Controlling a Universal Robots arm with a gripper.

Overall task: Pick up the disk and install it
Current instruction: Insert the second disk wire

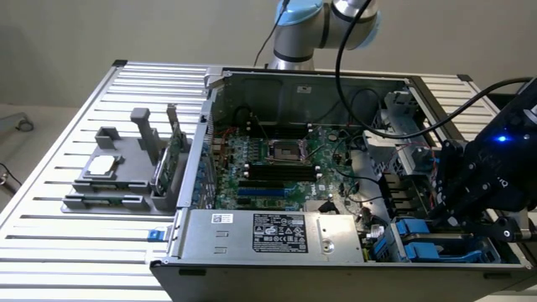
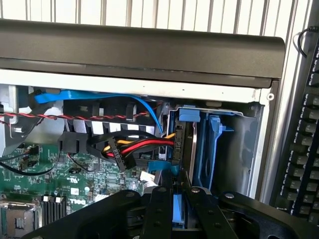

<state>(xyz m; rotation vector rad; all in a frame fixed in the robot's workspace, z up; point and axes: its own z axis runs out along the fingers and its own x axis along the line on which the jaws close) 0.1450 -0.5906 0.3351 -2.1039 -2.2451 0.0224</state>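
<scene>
My black gripper (image 1: 451,217) hangs over the drive bay (image 1: 436,242) in the open computer case's near corner, at the exterior view's right. In the wrist view its two fingers (image 2: 157,211) stand close together, and a narrow blue strip, the edge of the disk (image 2: 173,211) in its carrier, shows between them. Just beyond the fingertips is the bay, with blue plastic carriers (image 2: 217,139) standing on edge. The slot beside them has red, yellow and black cables (image 2: 142,147) plugged in. Most of the disk's body is hidden by the gripper.
The motherboard (image 1: 268,163) fills the case's middle, and a silver power supply (image 1: 277,233) lies along the front. A grey fixture (image 1: 117,176) holding a chip and an upright green card (image 1: 173,157) stands on the slatted table at the exterior view's left. A keyboard (image 2: 304,149) lies outside the case wall.
</scene>
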